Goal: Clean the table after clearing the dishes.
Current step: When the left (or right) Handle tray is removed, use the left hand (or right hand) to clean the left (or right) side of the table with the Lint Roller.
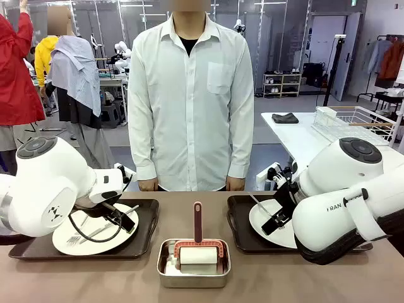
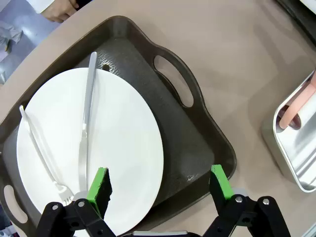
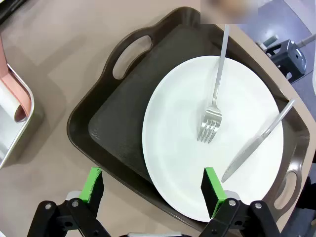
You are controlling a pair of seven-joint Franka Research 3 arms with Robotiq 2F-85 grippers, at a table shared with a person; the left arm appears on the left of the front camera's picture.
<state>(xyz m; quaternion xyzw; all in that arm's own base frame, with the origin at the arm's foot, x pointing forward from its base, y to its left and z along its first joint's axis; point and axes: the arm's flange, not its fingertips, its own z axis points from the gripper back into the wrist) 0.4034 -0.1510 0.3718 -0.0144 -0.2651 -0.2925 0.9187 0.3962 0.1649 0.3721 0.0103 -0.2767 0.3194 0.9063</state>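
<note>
Now, table (image 1: 284,278): taupe-brown top across the whole front view, carrying everything listed below.
Left dishes: white left plate (image 2: 118,148) with a left knife (image 2: 86,113) and left fork (image 2: 39,153) lying on it. It sits on the dark handled left tray (image 2: 197,148) at the table's left side.
Right dishes: white right plate (image 3: 197,148) with a right fork (image 3: 215,98) and right knife (image 3: 256,143), on the right tray (image 3: 108,128) at the table's right side.
Left hand (image 2: 160,183): fingers spread wide, holding nothing, above the left plate's edge and the tray bed.
Right hand (image 3: 153,187): fingers spread wide, empty, above the right tray and the plate's edge.
Steel pan (image 1: 165,278): between the two trays, holding a red-handled roller (image 1: 198,255).
Person (image 1: 189,95): white shirt, standing at the far side with arms down.
White side table (image 1: 297,136): beyond on the right, with a wire rack (image 1: 353,123) and a dark cloth (image 1: 285,117).
</note>
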